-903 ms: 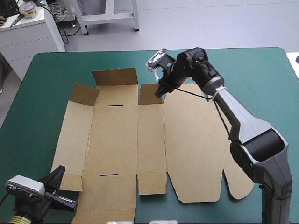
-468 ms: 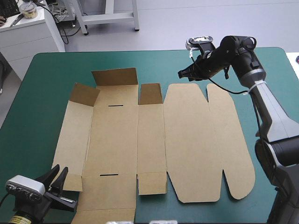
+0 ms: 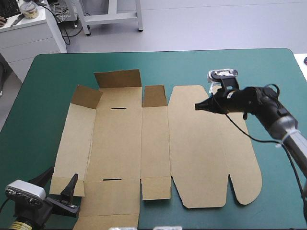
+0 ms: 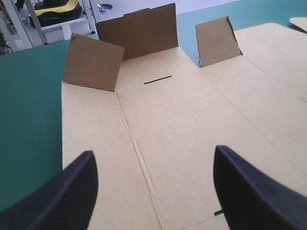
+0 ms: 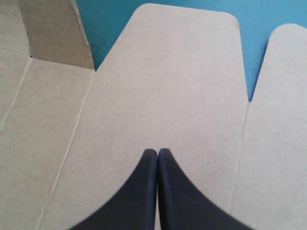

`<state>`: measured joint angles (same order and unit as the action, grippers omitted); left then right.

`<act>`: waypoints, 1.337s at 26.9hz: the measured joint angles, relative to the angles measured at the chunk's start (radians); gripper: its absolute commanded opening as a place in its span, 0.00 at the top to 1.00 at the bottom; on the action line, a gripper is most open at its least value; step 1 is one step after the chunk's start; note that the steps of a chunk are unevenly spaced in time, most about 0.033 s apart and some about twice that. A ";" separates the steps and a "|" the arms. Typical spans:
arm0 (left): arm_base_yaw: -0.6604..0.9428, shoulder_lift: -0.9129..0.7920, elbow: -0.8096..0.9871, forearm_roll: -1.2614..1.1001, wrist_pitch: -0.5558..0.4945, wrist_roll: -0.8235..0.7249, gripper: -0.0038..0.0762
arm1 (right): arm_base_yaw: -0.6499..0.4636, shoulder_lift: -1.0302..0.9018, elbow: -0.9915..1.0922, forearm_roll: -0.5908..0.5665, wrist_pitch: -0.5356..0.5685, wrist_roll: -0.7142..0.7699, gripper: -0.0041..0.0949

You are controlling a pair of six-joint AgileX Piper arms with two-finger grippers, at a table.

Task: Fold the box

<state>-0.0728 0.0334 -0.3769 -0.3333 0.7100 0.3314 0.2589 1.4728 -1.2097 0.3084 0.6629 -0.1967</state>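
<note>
Lying spread across the middle of the desk (image 3: pixel 43 76), on its teal-green cover, the brown box (image 3: pixel 120 143) is seen as a cut sheet that is flat over most of its area. Three parts are raised along its far edge: a slanted flap (image 3: pixel 86 97) at the far left corner, a wide flap (image 3: pixel 118 78) beside it and a narrow flap (image 3: pixel 154 96) further right. Two rounded panels at the sheet's right side are laid flat. The right claw (image 3: pixel 197 106) is held over the larger rounded panel (image 5: pixel 168 86), its black fingers pressed together into one point that is directed across the sheet toward the left. The tip does not touch the board. The left claw (image 3: pixel 62 174) is placed at the sheet's near left corner, its fingers (image 4: pixel 72 191) set wide apart, and the board is seen below and ahead of it.
</note>
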 measured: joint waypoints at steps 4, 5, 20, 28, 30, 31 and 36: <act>0.000 0.009 -0.008 -0.002 0.000 -0.002 0.38 | 0.000 -0.154 0.208 0.000 -0.116 0.000 0.98; 0.000 0.016 -0.020 0.000 -0.002 -0.002 0.38 | 0.000 -0.185 0.244 0.000 -0.136 0.000 0.98; 0.000 0.549 -0.410 0.136 0.100 -0.132 0.39 | 0.000 -0.679 0.674 0.023 -0.251 0.000 0.98; 0.005 0.768 -0.410 0.204 0.132 -0.242 0.39 | 0.000 -0.843 0.730 0.025 -0.199 -0.003 0.98; 0.058 0.832 -0.410 0.263 0.166 -0.320 0.39 | 0.000 -0.872 0.730 0.025 -0.175 -0.004 0.98; 0.093 0.854 -0.410 0.275 0.174 -0.342 0.39 | 0.000 -0.878 0.730 0.025 -0.170 -0.004 0.98; 0.380 0.984 -0.410 0.056 0.221 -0.180 0.39 | 0.000 -0.904 0.730 -0.003 -0.098 -0.020 0.98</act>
<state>0.3072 1.0171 -0.7874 -0.2770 0.9305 0.1513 0.2589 0.5687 -0.4798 0.3056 0.5647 -0.2162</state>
